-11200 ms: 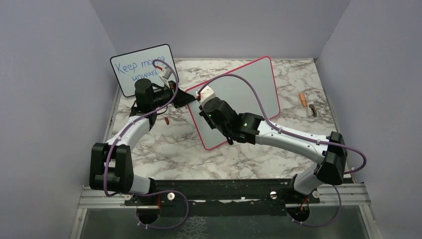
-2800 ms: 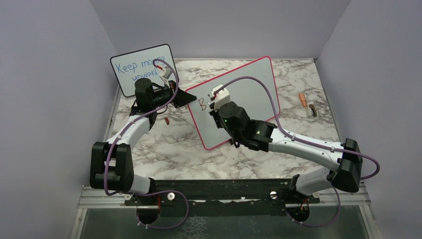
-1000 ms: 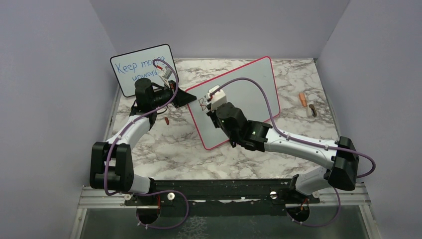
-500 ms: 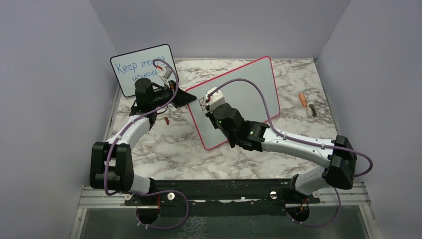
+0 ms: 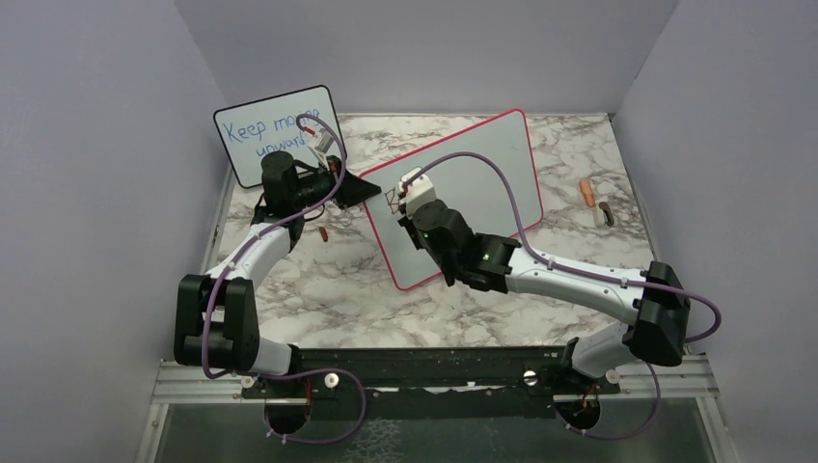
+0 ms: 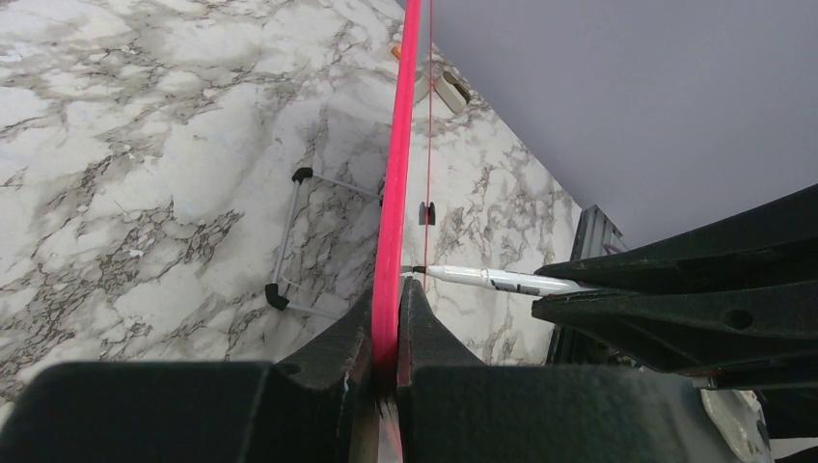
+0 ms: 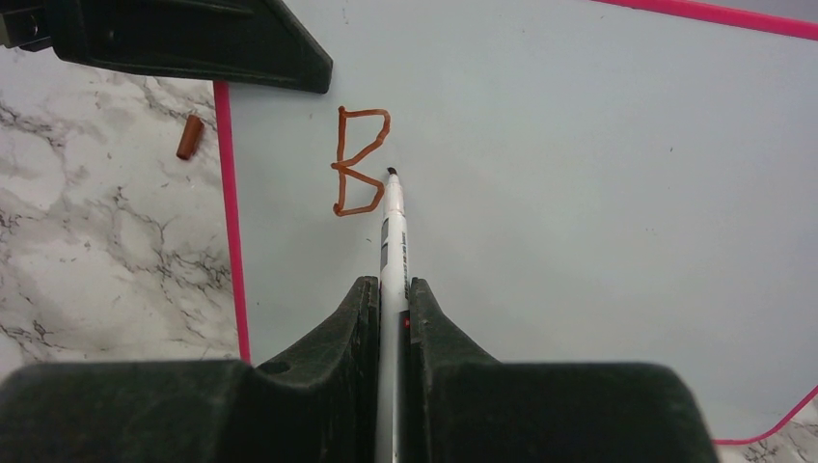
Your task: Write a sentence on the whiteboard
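Observation:
The whiteboard [image 5: 487, 178] with its red-pink frame stands tilted on the marble table. My left gripper [image 6: 388, 301] is shut on its left edge [image 6: 395, 183], and in the top view this gripper [image 5: 365, 187] is at the board's upper left corner. My right gripper [image 7: 391, 289] is shut on a white marker [image 7: 393, 241]. The marker's dark tip rests at the board's face [image 7: 598, 164], just right of a reddish-brown letter "B" [image 7: 359, 162], the only part of the sentence that shows. The left wrist view shows the marker [image 6: 492, 280] side-on, its tip at the board.
A smaller black-framed board [image 5: 275, 130] with blue writing leans at the back left. A brown marker cap [image 5: 325, 233] lies on the table left of the whiteboard. An orange piece [image 5: 586, 193] and a dark piece [image 5: 605, 214] lie at the right. The board's wire stand [image 6: 289, 241] is behind it.
Since the earliest frame a "B" has been written on the board. Over the last second my right gripper shifted slightly left with the marker. The left arm has not moved.

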You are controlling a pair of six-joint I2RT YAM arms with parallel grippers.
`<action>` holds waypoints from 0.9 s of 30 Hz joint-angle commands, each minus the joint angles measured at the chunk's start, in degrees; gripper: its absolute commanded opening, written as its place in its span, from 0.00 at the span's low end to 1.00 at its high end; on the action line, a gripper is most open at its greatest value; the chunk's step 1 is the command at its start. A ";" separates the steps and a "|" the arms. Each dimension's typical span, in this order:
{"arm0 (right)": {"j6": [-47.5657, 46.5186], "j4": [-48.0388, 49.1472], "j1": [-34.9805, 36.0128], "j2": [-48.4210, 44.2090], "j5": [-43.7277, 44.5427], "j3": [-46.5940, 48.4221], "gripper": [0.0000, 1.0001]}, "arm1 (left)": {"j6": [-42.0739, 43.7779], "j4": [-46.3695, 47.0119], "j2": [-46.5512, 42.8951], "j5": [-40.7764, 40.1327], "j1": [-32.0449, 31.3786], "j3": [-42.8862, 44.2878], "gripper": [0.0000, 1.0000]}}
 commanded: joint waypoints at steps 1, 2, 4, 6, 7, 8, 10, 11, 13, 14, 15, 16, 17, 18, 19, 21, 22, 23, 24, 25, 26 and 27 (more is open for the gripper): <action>1.47 -1.95 -0.49 0.44 1.43 -1.12 0.01 | 4.32 -3.78 2.12 -0.85 -0.72 -0.35 0.00; 1.61 -2.11 -0.49 0.31 1.29 -1.30 0.01 | 4.32 -3.78 2.15 -0.85 -0.73 -0.35 0.00; 2.23 -2.80 -0.43 0.00 0.51 -1.68 0.01 | 4.32 -3.78 2.13 -0.85 -0.68 -0.35 0.00; 2.87 -3.62 -0.49 -0.24 0.09 -1.87 0.01 | 4.32 -3.78 2.11 -0.85 -0.67 -0.31 0.00; 3.32 -4.03 -0.42 -0.28 0.03 -1.94 0.01 | 4.32 -3.78 2.12 -0.85 -0.68 -0.33 0.00; 3.46 -4.42 -0.47 -0.29 -0.08 -2.02 0.01 | 4.32 -3.78 2.10 -0.85 -0.69 -0.35 0.00; 3.99 -5.11 -0.49 -0.42 -0.30 -2.22 0.01 | 4.32 -3.78 2.03 -0.85 -0.74 -0.28 0.00; 4.22 -5.26 -0.47 -0.48 -0.33 -2.39 0.01 | 4.32 -3.78 2.02 -0.85 -0.73 -0.30 0.00; 4.45 -5.46 -0.48 -0.76 -0.76 -2.67 0.01 | 4.32 -3.78 2.00 -0.85 -0.68 -0.35 0.00; 4.66 -5.64 -0.48 -0.76 -1.03 -2.62 0.01 | 4.31 -3.78 2.00 -0.85 -0.67 -0.35 0.00; 4.81 -5.85 -0.49 -0.79 -1.31 -2.56 0.01 | 4.32 -3.78 1.99 -0.85 -0.68 -0.34 0.00; 4.95 -6.09 -0.45 -0.88 -1.58 -2.47 0.01 | 4.32 -3.78 2.02 -0.85 -0.73 -0.39 0.00; 5.12 -6.36 -0.49 -0.90 -1.68 -2.43 0.01 | 4.32 -3.78 2.07 -0.81 -0.69 -0.31 0.00; 5.24 -6.54 -0.48 -0.97 -1.61 -2.47 0.01 | 4.32 -3.78 2.03 -0.85 -0.73 -0.36 0.00; 5.27 -6.39 -0.43 -1.06 -1.49 -2.62 0.01 | 4.32 -3.78 2.00 -0.85 -0.70 -0.31 0.00; 5.21 -5.76 -0.47 -1.22 -1.52 -3.00 0.01 | 4.32 -3.78 1.99 -0.85 -0.70 -0.37 0.00; 5.19 -5.56 -0.46 -1.19 -1.74 -2.97 0.01 | 4.32 -3.78 1.94 -0.88 -0.66 -0.43 0.00; 5.18 -5.45 -0.42 -1.17 -1.89 -2.83 0.01 | 4.32 -3.78 1.98 -0.86 -0.67 -0.44 0.00; 5.18 -5.41 -0.44 -1.08 -1.97 -2.64 0.01 | 4.32 -3.78 2.01 -0.85 -0.74 -0.44 0.00; 5.22 -5.31 -0.41 -1.08 -2.04 -2.59 0.01 | 4.25 -3.78 2.02 -0.85 -0.73 -0.44 0.00; 5.14 -5.11 -0.46 -1.08 -2.16 -2.60 0.01 | 4.24 -3.78 2.03 -0.78 -0.69 -0.37 0.00; 5.10 -5.01 -0.42 -1.01 -1.99 -2.56 0.01 | 4.27 -3.78 1.99 -0.80 -0.73 -0.40 0.00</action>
